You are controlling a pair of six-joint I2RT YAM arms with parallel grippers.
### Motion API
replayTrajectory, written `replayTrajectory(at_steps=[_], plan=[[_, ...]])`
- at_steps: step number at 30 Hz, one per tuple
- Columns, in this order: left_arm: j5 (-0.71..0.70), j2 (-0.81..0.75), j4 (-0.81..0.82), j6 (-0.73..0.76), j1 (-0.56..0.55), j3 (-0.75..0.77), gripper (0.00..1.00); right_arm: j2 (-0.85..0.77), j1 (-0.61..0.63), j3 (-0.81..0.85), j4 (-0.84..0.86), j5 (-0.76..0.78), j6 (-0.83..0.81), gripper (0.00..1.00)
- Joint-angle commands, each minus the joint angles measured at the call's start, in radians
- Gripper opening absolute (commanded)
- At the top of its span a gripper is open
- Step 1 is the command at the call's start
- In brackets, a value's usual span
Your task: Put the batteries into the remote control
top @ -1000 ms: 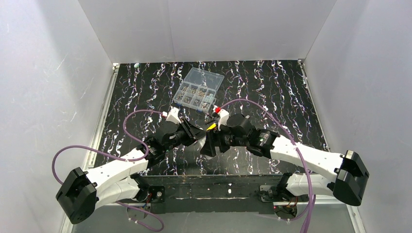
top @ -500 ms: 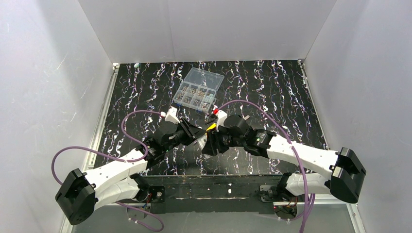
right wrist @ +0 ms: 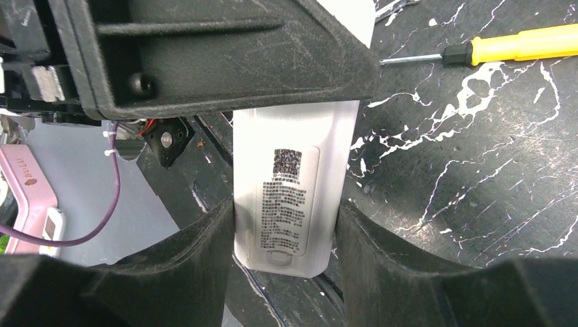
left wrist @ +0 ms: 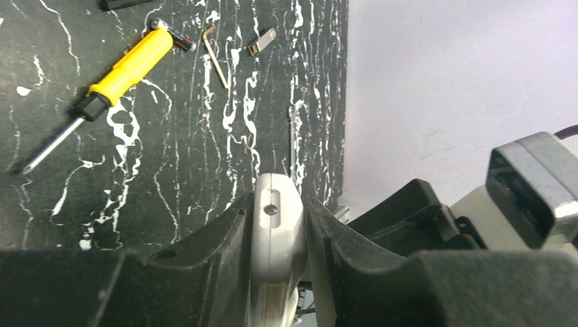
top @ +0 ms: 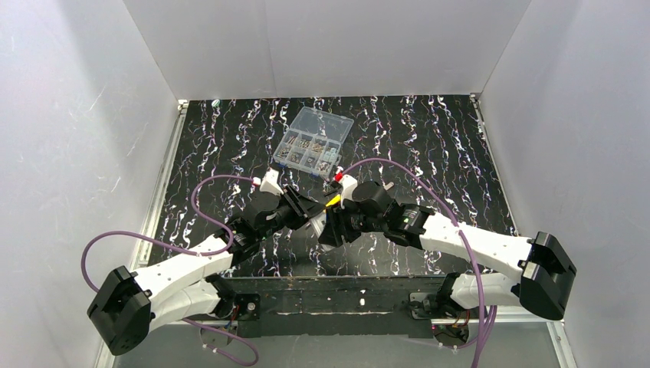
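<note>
The remote control (right wrist: 293,184) is a slim white bar held off the table between both arms, its printed label facing the right wrist camera. My right gripper (right wrist: 285,211) is shut on it across its width, both fingers touching its sides near the label end. My left gripper (left wrist: 278,204) is shut on its broad faces at the other end, where the remote control (left wrist: 276,238) shows a small screw hole. In the top view the two grippers meet at table centre, left gripper (top: 305,211) against right gripper (top: 331,222). Two dark batteries show on the table near the screwdriver.
A yellow-handled screwdriver (left wrist: 129,65) lies on the black marbled table beside a hex key (left wrist: 218,58) and a small metal piece (left wrist: 262,42). A clear compartment box (top: 314,138) of small parts sits farther back. White walls enclose the table.
My right gripper has closed from wide open onto the remote control, and the right arm has shifted slightly left. The left gripper has kept its hold.
</note>
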Motion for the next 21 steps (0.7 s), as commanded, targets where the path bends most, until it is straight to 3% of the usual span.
replayTrajectory(at_steps=[1,6,21], plan=[[0.000,-0.003,0.097,-0.026,0.005,0.004,0.34,-0.007,0.008,0.026,0.018,-0.015,-0.016,0.27],[0.014,0.004,0.107,-0.025,0.005,0.004,0.41,-0.015,0.008,0.026,0.026,0.001,-0.009,0.26],[0.077,0.024,0.109,-0.004,0.005,0.005,0.39,-0.073,0.008,0.019,0.026,0.067,-0.006,0.25]])
